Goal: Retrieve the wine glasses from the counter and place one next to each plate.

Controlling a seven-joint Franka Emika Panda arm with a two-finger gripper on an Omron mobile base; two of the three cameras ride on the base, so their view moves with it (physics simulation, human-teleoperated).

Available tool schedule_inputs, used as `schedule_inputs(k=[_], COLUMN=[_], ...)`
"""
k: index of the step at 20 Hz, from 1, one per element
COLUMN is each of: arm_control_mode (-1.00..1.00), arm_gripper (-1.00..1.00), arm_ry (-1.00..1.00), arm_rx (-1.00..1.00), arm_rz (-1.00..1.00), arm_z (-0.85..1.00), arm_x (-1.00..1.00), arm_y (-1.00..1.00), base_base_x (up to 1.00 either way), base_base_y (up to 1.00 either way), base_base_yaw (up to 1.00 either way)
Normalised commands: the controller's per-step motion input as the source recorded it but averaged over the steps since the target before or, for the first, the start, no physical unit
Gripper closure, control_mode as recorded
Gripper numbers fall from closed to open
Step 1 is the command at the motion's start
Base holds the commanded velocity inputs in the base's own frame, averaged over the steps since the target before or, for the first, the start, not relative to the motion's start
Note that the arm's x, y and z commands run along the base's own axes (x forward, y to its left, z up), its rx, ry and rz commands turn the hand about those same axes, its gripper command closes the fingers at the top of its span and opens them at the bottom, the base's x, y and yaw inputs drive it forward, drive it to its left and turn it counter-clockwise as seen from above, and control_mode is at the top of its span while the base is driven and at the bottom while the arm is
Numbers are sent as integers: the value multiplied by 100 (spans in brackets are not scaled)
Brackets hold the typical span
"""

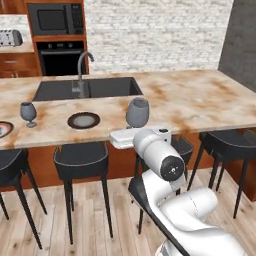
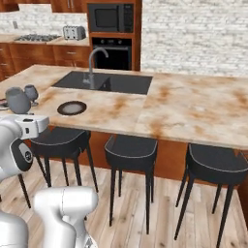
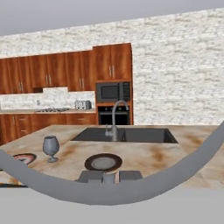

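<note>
The gripper (image 3: 107, 177) was clamped on the stem of the larger smoky-grey wine glass (image 1: 137, 112), held at centre frame above the marbled island edge; a tilt nearing the grey-centred plate (image 1: 83, 120) might tip it.

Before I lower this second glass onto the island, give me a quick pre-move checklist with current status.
1. Held wine glass gripped: ok; the gripper is shut on its stem.
2. Held glass upright: ok in both base views.
3. Grey-centred plate has bare stone beside it for the glass: ok.
4. Other wine glass already standing on the island top between the two plates: ok.
5. Faucet and sink away from the drop spot: ok.
6. Height of the glass foot above the stone: cannot tell.
</note>
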Motion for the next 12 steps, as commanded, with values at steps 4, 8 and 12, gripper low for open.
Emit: schedule_inputs(k=[4, 8, 12], arm_control_mode=[100, 100, 100], arm_gripper=[100, 100, 100], arm_ry=[0, 0, 0], arm_rx=[0, 0, 0], arm_rz=[0, 0, 0], arm_z=[0, 0, 0], arm_x=[0, 0, 0], arm_y=[0, 0, 0], base_base_x=[0, 11, 37], base_base_y=[-13, 0, 17], base_base_yaw=[20, 0, 1])
